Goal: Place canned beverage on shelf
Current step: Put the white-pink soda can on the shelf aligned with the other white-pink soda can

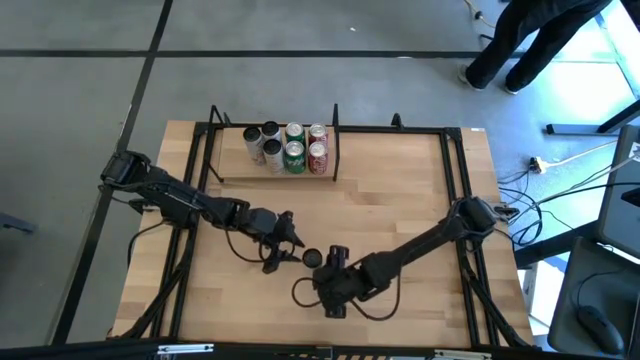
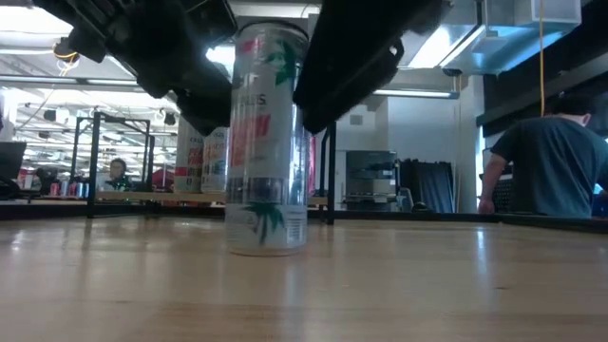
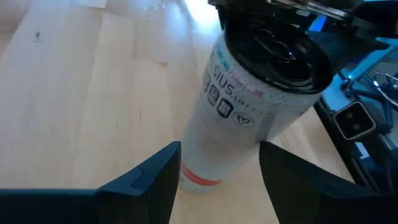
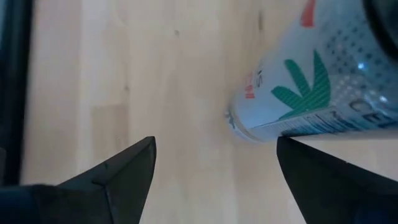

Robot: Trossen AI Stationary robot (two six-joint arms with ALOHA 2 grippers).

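Observation:
A tall white can with a green leaf print [image 2: 269,142] stands upright on its base on the wooden table, near the middle front; its dark top shows in the high view [image 1: 312,258]. My left gripper [image 1: 289,245] is just left of the can, its fingers [image 3: 168,168] closed on the can's upper part. My right gripper [image 1: 330,278] is open, pointing down at the table just right of and nearer than the can [image 4: 311,93]. The shelf [image 1: 232,168] stands at the far edge and holds several cans [image 1: 293,148].
Black frame rails [image 1: 452,170] run along the table's sides and far edge. A cable loop [image 1: 300,293] hangs from my right arm. A person stands beyond the table at the right [image 2: 546,161]. Bare wood lies between the can and the shelf.

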